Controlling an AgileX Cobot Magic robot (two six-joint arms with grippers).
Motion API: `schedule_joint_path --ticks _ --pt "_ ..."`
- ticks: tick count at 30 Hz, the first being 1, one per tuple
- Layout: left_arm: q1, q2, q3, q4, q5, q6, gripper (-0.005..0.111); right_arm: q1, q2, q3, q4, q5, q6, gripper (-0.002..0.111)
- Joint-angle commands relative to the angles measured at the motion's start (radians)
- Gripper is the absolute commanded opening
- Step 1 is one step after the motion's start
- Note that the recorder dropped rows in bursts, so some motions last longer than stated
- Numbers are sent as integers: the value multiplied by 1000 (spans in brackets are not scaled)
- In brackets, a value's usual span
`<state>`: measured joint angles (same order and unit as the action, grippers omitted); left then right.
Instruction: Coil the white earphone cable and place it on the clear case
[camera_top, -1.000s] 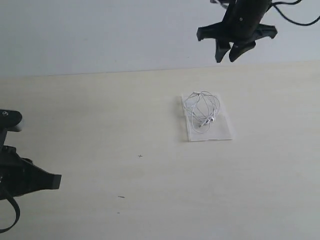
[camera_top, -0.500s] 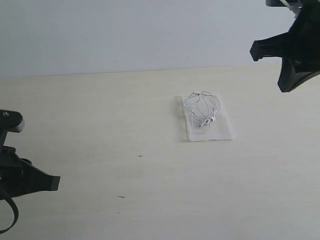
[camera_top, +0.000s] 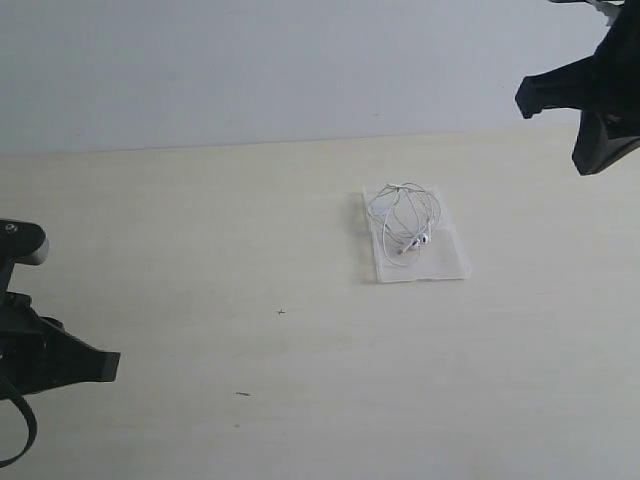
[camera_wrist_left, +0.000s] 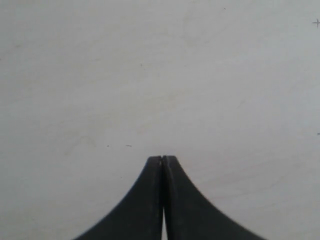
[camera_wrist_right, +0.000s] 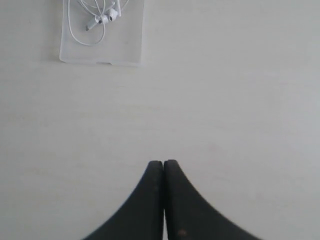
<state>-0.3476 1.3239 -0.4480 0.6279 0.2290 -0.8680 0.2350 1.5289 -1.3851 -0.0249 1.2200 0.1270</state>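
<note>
**Item 1: left gripper** (camera_wrist_left: 163, 160). It sits lower left in the exterior view, nearest the camera. We record its jaws pressed together with nothing between them, low over bare table (camera_top: 250, 220).

**Item 2: tabletop marks.** We note one dark fleck (camera_top: 242, 394) and one small cross-like mark (camera_top: 280, 311), both well apart from the task's things.

**Item 3: clear case** (camera_top: 440, 262). It lies flat on the table, right of centre in the frame. It is transparent and looks light.

**Item 4: white earphone cable** (camera_top: 403, 215). It rests on the case in a loose coil, towards the case's far left part. Both earbuds (camera_top: 415, 242) lie inside the loops. The farthest loops reach the case's far edge, and we cannot tell whether they overhang it.

**Item 5: right gripper** (camera_wrist_right: 163, 163). It is upper right in the exterior view, raised well clear of the case. Its jaws are closed tight and it is empty.

**Item 6: pale wall** (camera_top: 200, 60), behind the table.

**Condition note.** We judge the placement done.

**Risks.**
- The wire is thin and springy and nothing ties it. The coil may relax, so a loop or an earbud could slide off the case onto the table.
- If either arm passes low over the case, it could snag a raised loop and drag the whole bundle.
- A light nudge could also shift the case itself.
</note>
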Motion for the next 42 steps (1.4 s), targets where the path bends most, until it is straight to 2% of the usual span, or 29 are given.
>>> schedule_joint_path --ticks 1,8,12,14,16,22,25,27,32,36,42 --pt "2 -9 3 0 1 1 0 -2 -10 4 11 -54 1 1" --pt "2 -9 3 0 1 1 0 -2 -210 4 11 -171 4 1" --pt "2 -9 3 0 1 1 0 -2 -561 128 -4 -485 -7 1" --pt "2 -9 3 0 1 1 0 -2 -811 312 -40 -681 -64 1" --pt "2 -9 3 0 1 1 0 -5 -1006 509 -101 -775 -107 1" --pt "2 -9 3 0 1 1 0 -153 -1375 986 -117 -836 -107 1" --pt "2 -9 3 0 1 1 0 -209 -1452 1154 -117 -948 -107 1" --pt "2 -9 3 0 1 1 0 -212 -1482 1229 -117 -1007 -104 1" --pt "2 -9 3 0 1 1 0 -212 -1490 1334 -86 -1012 -48 1" --pt "2 -9 3 0 1 1 0 -212 -1490 1378 -79 -1014 37 1" --pt "2 -9 3 0 1 1 0 -212 -1512 1385 -40 -989 27 1"
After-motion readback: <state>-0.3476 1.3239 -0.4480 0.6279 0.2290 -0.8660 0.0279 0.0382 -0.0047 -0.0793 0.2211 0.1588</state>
